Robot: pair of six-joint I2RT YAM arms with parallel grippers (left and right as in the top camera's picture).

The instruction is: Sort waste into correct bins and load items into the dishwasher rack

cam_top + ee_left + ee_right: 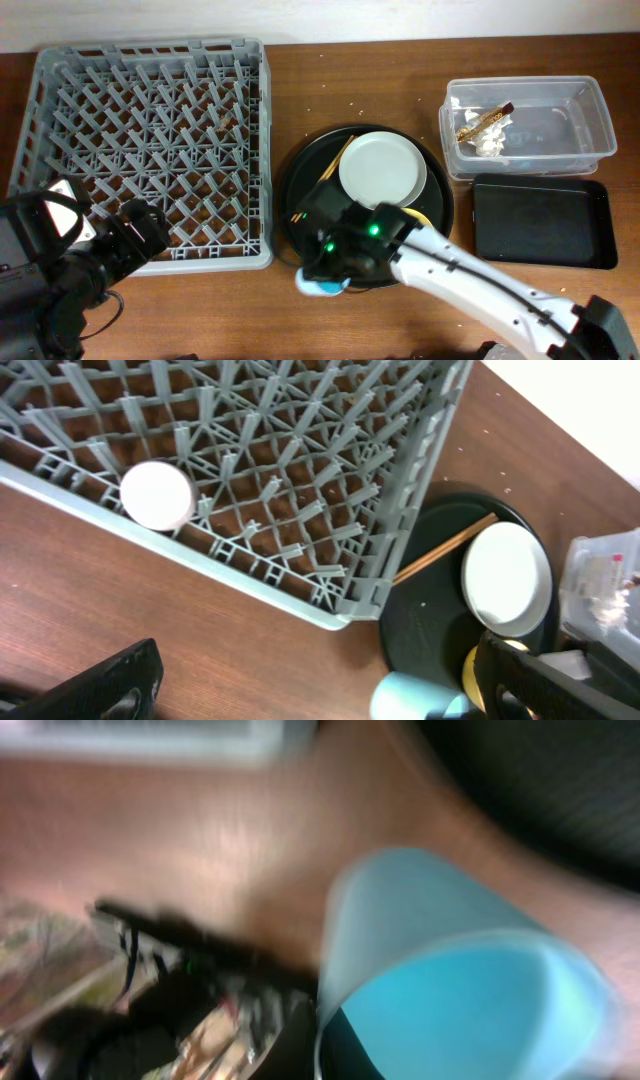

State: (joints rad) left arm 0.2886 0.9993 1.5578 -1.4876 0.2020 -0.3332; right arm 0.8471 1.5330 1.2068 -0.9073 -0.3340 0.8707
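Observation:
My right gripper [335, 265] is shut on the small light-blue cup [322, 287] at the front edge of the round black tray; the blurred right wrist view shows the cup [450, 970] up close. My left gripper [320, 695] is open and empty high over the front of the grey dishwasher rack [150, 47]. A small white cup [155, 495] stands in the rack near its front wall. The pale grey plate [382, 168], the chopsticks [335, 160] and the yellow bowl [420, 215], partly hidden by my right arm, lie on the round tray.
The clear tub [590, 120] at the back right holds white tissue [490, 140] and a brown-gold wrapper [480, 118]. The shallow black rectangular tray [545, 220] lies in front of it. The round black tray [300, 170] sits between rack and bins. Small crumbs dot the table.

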